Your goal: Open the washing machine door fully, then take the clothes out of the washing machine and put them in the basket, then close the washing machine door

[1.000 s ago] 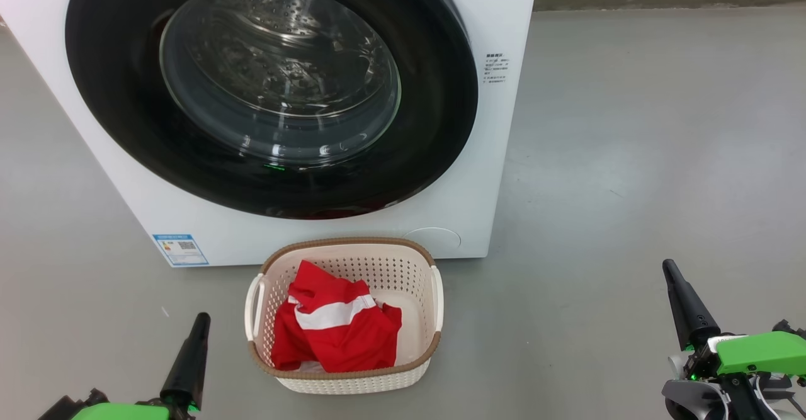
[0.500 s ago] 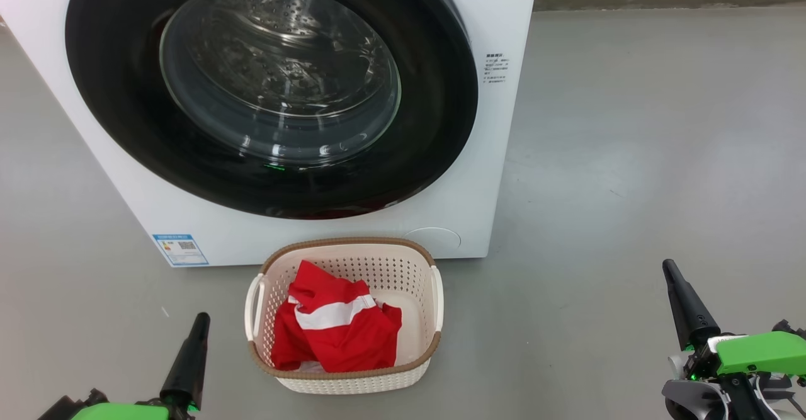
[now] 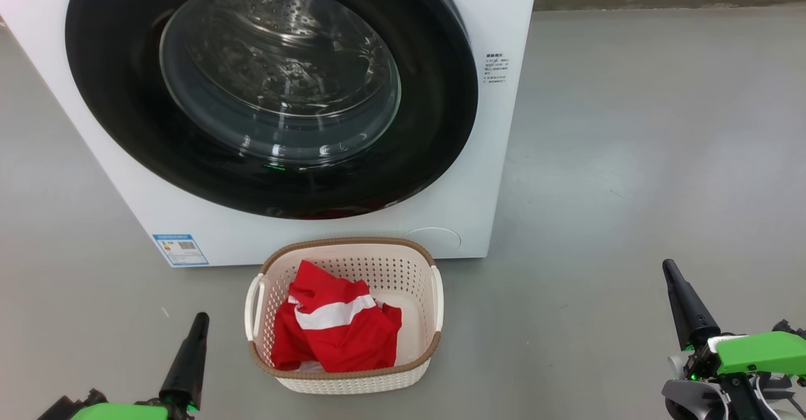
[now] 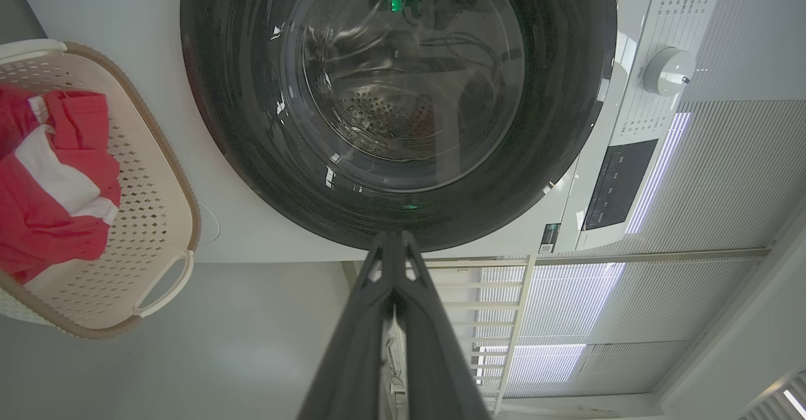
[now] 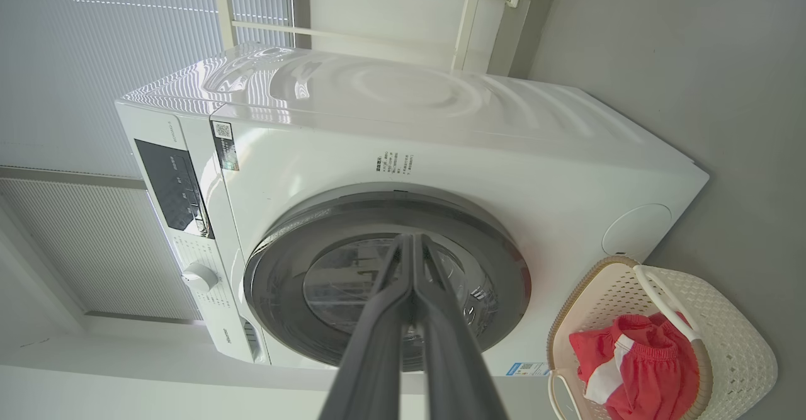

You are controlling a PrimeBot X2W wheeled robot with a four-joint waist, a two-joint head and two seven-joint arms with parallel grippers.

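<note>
The white washing machine [image 3: 478, 174] stands ahead with its round black-rimmed door [image 3: 271, 86] flat against its front, closed. On the floor in front of it sits the cream basket [image 3: 343, 369] with a brown rim. The red clothes [image 3: 340, 332] with white stripes lie inside the basket. My left gripper [image 3: 200, 319] is shut and empty at the lower left, beside the basket. My right gripper [image 3: 667, 267] is shut and empty at the lower right, well away from the basket. The door [image 4: 397, 105] and the basket [image 5: 724, 319] also show in the wrist views.
Grey floor [image 3: 630, 155] spreads to the right of the machine. A control panel and dial [image 4: 667, 70] sit on the machine's top front. White window blinds and a pale frame [image 5: 466, 17] stand behind the machine.
</note>
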